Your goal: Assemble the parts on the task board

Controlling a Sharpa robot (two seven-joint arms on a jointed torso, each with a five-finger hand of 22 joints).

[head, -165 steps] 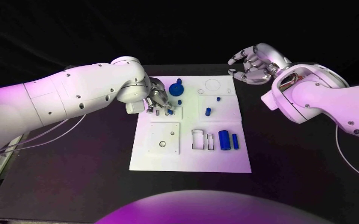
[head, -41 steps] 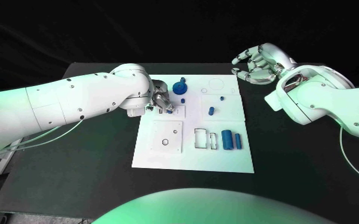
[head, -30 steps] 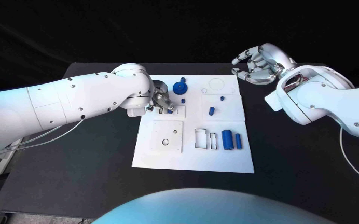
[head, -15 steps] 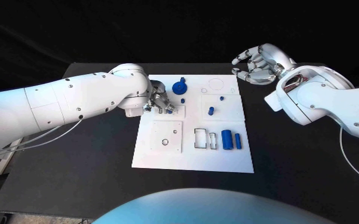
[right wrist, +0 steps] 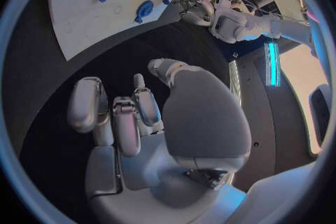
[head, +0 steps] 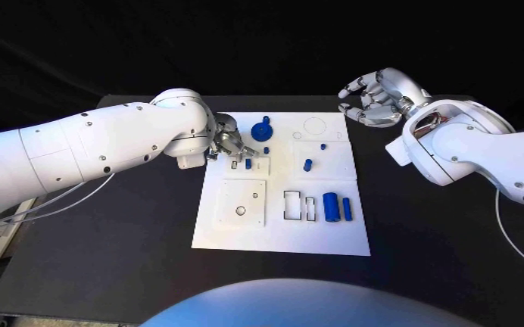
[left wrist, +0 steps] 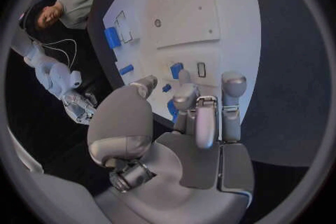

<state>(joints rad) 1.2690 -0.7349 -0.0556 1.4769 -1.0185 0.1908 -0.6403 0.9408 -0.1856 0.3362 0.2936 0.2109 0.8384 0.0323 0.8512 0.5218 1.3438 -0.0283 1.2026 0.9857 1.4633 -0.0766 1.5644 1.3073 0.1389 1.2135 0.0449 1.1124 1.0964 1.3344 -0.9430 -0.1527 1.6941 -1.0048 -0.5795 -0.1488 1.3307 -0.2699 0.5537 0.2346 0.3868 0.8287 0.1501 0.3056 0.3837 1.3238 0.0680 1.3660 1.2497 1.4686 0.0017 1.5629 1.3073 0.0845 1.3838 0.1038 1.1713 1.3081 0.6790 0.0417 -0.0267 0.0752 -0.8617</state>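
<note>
Here the task board (head: 281,230) carries blue parts (head: 329,206); the left hand (head: 229,145) and the right hand (head: 375,101) hold nothing, fingers apart.

L hand (head: 229,145) fingertips over board; not holding a part.

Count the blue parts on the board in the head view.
8 on the task board: knob, small pegs, pieces, two cylinders. The left hand may hide more.
</note>
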